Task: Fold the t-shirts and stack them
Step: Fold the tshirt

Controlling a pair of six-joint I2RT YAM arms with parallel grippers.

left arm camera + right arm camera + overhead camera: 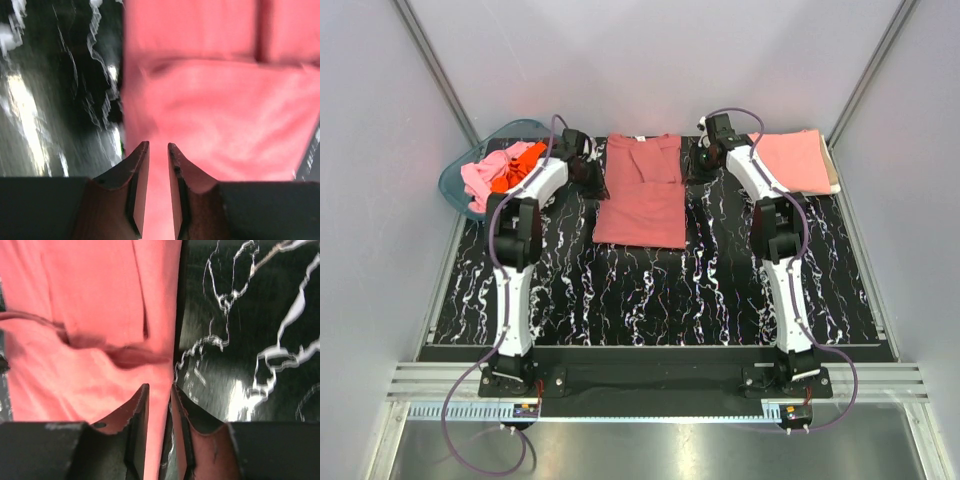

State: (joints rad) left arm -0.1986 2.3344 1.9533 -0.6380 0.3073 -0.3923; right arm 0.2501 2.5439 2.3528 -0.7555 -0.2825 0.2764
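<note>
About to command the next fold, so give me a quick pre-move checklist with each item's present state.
1. Left claw at brick-red tee's left edge: ok.
2. Right claw at its right edge: ok.
3. Cloth pinched by either claw: no; jaws narrowly apart.
4. Folded salmon-pink tee lying flat at far right: ok.
5. Pink tee and orange tee waiting in teal tub: ok.

Brick-red tee point(640, 200) half-folded centre, salmon tee point(798, 160) folded far right, pink and orange tees point(480, 180) heaped left
</note>
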